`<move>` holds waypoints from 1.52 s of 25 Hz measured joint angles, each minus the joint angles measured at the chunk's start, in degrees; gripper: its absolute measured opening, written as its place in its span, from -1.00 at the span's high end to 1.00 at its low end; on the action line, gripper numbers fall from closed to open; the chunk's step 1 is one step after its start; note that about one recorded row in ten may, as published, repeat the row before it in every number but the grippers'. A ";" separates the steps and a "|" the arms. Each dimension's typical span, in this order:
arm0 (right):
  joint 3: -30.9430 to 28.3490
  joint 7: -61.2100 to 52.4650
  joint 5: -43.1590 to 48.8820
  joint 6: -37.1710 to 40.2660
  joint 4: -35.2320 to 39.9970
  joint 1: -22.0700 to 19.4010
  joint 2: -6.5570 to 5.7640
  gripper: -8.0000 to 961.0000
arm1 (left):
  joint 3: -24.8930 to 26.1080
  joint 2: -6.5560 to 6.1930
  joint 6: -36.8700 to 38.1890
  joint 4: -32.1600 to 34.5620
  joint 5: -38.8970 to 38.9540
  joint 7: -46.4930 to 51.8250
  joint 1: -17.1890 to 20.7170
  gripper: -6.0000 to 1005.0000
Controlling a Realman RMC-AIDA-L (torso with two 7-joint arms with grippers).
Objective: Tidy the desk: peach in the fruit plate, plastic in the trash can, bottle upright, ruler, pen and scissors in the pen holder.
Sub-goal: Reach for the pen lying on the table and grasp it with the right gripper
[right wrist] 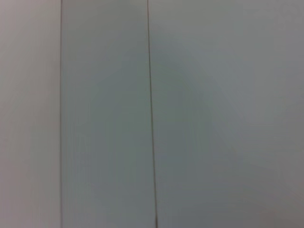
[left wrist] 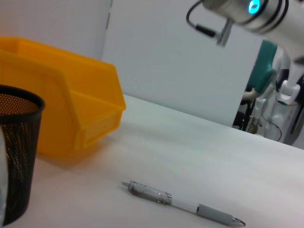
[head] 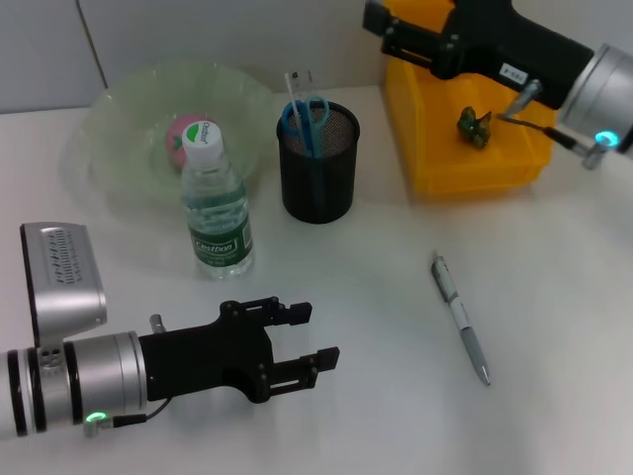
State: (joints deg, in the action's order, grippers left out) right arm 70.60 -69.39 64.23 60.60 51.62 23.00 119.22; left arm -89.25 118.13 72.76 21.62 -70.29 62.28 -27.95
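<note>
pen (head: 460,318) lies on desk; left gripper (head: 312,343) open beside it

Bottle cap (head: 202,138): green lettering on a white top, not legible.
Water bottle label (head: 218,243): green band with a white brand word, too blurred to read with certainty.
Right arm sticker (head: 512,71): small white tag with dark characters, too small to read.
</note>
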 joint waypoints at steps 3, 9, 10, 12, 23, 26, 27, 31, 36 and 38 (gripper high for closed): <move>-3.72 -14.04 12.69 0.93 7.89 -1.44 0.14 -0.72 | 0.14 0.06 -0.07 0.09 -0.88 -0.09 -0.20 -0.33; -14.75 -42.58 35.46 9.41 24.68 -2.01 -0.10 -0.72 | 0.34 0.16 0.04 1.38 -0.94 -1.54 0.59 -0.33; -14.75 -42.58 35.46 9.41 24.68 -2.01 -0.10 -0.72 | 0.34 0.16 0.04 1.38 -0.94 -1.54 0.59 -0.33; -18.50 -50.26 42.27 13.42 29.24 -0.92 -0.35 -0.72 | 0.34 0.16 0.04 1.38 -0.94 -1.54 0.59 -0.33; -22.56 -78.05 71.60 40.69 31.11 13.35 -5.28 -0.72 | 0.49 0.17 -0.21 1.79 -1.00 -3.60 0.17 -0.34; -22.25 -80.86 76.79 43.95 28.95 17.14 -5.53 -0.72 | 0.49 0.18 -0.23 2.39 -1.00 -4.02 0.16 -0.34; -22.21 -81.39 78.10 44.20 28.45 17.89 -5.30 -0.72 | 0.51 0.20 -0.24 2.55 -0.99 -4.47 0.22 -0.34; -22.15 -82.90 82.79 44.22 26.08 20.17 -3.72 -0.72 | 0.58 0.26 -0.26 2.73 -0.70 -5.72 0.42 -0.34; -22.10 -84.24 84.63 42.74 20.70 21.76 -1.57 -0.72 | 1.16 0.31 -0.26 2.73 -0.58 -6.14 0.80 -0.34; -21.96 -85.42 85.08 42.28 17.86 22.61 -1.30 -0.72 | 1.33 0.36 -0.32 2.73 -0.50 -7.31 1.15 -0.34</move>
State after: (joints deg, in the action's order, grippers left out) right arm 48.64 -154.81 149.32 102.88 69.48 45.62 117.93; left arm -87.92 118.48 72.44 24.35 -70.78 54.97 -26.80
